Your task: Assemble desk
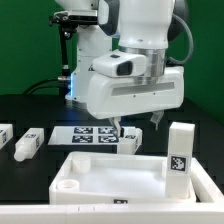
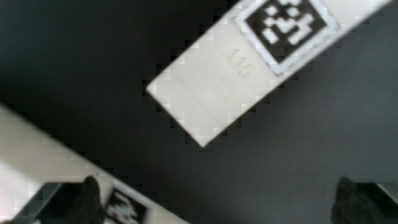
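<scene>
The white rimmed desk panel (image 1: 120,178) lies at the front of the table. One white leg (image 1: 180,150) stands upright at its right corner, tag facing the camera. Two legs lie at the exterior view's left (image 1: 28,143), (image 1: 3,134). Another leg (image 1: 130,140) lies beside the marker board, just under my gripper (image 1: 136,126). In the wrist view this leg (image 2: 222,80) lies flat with its tag at one end, apart from my fingertips (image 2: 71,205). My gripper (image 2: 222,205) is open and empty above the black table.
The marker board (image 1: 92,135) lies flat behind the panel; the panel's edge also shows in the wrist view (image 2: 54,160). The robot's base and a black stand rise at the back. A green wall closes the scene.
</scene>
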Available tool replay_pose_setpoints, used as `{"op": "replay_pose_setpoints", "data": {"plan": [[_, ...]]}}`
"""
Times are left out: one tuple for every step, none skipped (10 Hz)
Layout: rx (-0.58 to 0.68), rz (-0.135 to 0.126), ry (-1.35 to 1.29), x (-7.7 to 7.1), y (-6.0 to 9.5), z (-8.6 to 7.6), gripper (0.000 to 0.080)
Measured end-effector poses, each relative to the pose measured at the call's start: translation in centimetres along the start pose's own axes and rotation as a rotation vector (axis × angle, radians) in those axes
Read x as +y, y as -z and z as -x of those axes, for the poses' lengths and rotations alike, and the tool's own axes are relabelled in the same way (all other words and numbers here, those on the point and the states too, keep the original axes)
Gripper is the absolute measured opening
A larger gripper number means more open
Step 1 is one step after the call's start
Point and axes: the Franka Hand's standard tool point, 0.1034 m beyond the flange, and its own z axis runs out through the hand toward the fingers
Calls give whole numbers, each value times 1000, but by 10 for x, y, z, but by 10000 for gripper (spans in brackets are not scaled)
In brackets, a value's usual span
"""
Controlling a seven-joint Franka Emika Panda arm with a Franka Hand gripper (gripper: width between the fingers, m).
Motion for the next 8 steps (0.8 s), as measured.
{"op": "replay_pose_setpoints", "data": {"plan": [[-11, -28, -224, -3, -2, 2, 649], [-12, -42, -302, -2, -2, 3, 649], [2, -43, -333, -2, -3, 2, 649], [0, -49, -407, -4, -3, 2, 649], [-2, -56, -475, -6, -3, 2, 649], [-11, -60, -485, -6, -3, 3, 649], [-89, -94, -562, -3, -3, 7, 649], [-138, -143, -656, 6, 1, 1, 649]]}}
